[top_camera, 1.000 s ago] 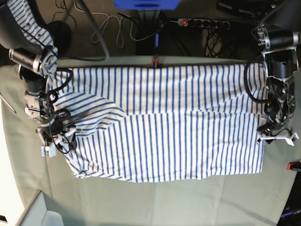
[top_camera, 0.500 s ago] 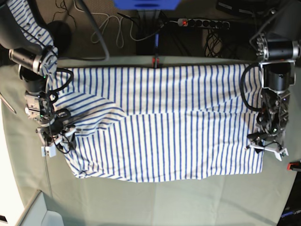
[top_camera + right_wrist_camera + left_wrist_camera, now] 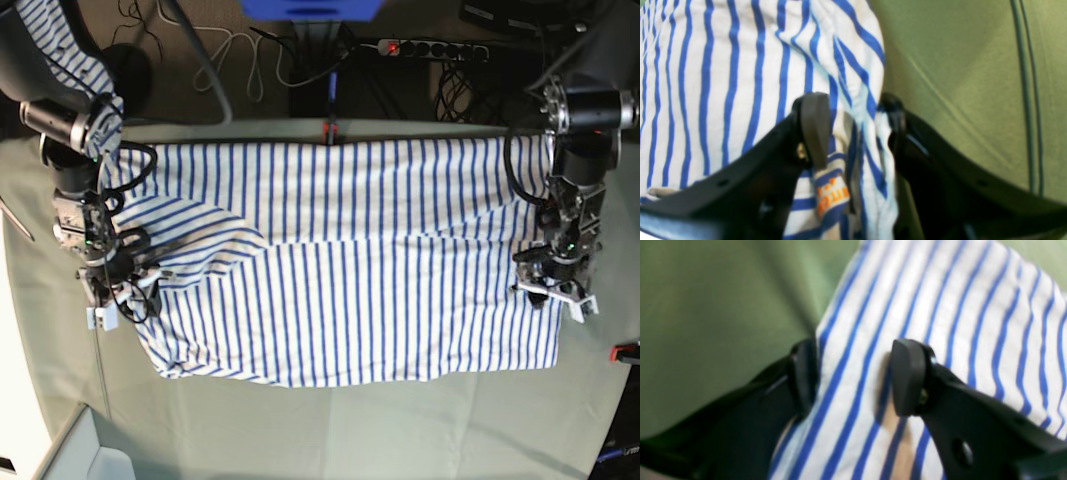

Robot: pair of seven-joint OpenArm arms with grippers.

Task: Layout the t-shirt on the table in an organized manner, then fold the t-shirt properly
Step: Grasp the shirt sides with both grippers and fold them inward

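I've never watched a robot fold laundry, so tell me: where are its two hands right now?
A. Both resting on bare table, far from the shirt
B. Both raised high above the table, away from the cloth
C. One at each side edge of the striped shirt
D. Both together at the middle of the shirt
C: in the base view the left hand and the right hand sit at opposite side edges of the t-shirt, spread on the table.

Black arms (image 3: 72, 170), looped cables, black rounded fingers (image 3: 907, 376).

The base camera is looking straight down on the t-shirt (image 3: 350, 265), while both wrist cameras are looking very closely at its opposite edges.
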